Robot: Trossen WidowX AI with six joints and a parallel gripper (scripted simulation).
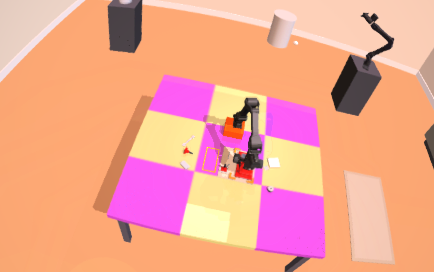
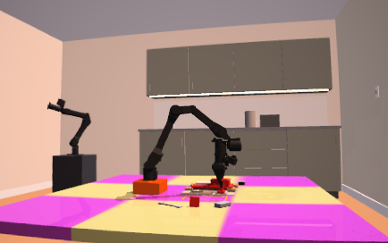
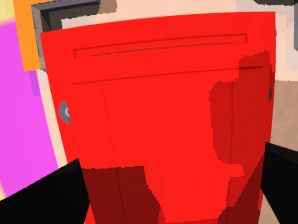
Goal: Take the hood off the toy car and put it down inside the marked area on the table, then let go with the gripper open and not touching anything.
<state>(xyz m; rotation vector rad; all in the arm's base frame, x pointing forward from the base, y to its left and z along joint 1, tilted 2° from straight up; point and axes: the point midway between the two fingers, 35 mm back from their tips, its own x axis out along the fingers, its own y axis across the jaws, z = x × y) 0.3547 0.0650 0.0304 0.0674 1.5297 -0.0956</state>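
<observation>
The hood point(image 3: 160, 129) — red, lying on the car point(image 2: 210, 185) right of the marked area point(image 1: 211, 160) — is clamped between the jaws, fairly wide apart.
</observation>
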